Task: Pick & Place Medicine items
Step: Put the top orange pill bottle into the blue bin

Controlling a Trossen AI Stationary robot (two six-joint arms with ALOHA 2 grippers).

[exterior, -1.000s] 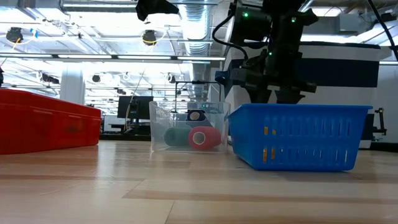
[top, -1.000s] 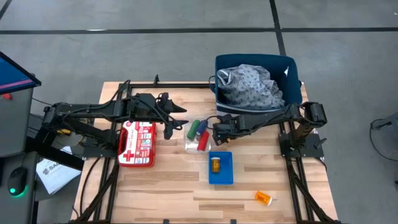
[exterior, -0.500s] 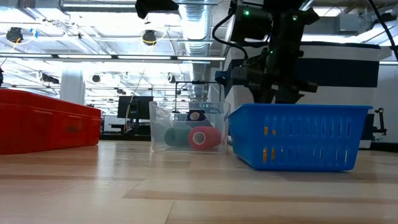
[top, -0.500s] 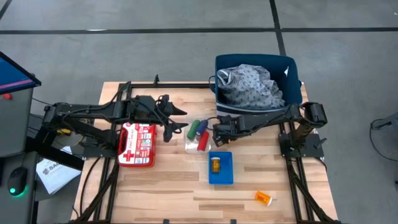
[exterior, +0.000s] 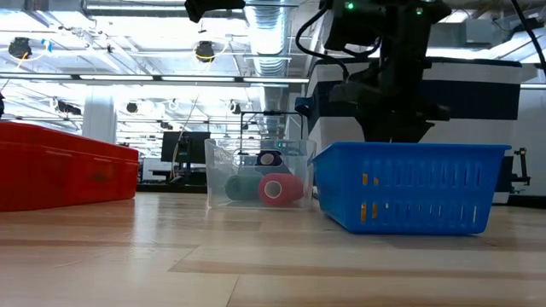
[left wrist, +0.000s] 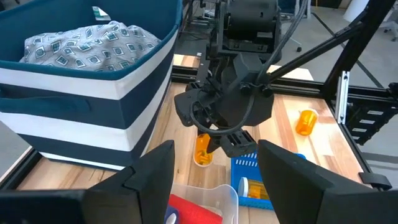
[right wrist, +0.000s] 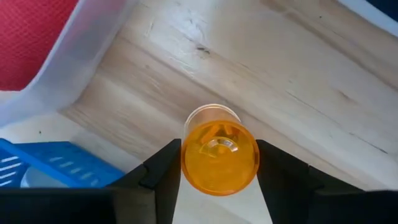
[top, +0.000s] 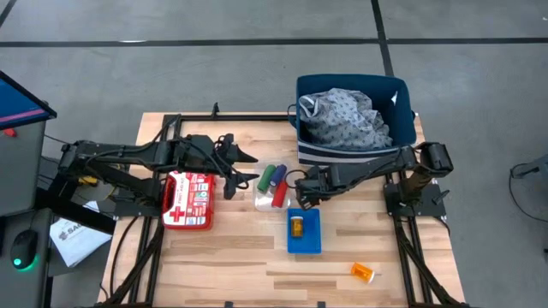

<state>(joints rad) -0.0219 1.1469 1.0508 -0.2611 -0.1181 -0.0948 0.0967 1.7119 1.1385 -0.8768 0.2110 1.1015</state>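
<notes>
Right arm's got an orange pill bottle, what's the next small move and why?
Probably carry it a little farther over the small blue slotted basket and lower it. The right gripper has its jaws shut on the translucent orange pill bottle, held above bare wood beside the basket, in which another orange bottle already lies.

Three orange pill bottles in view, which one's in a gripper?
The orange pill bottle clamped in the right gripper, held above the table beside the blue basket. One other bottle sits inside that basket; the third lies loose near the table's front edge.
</notes>
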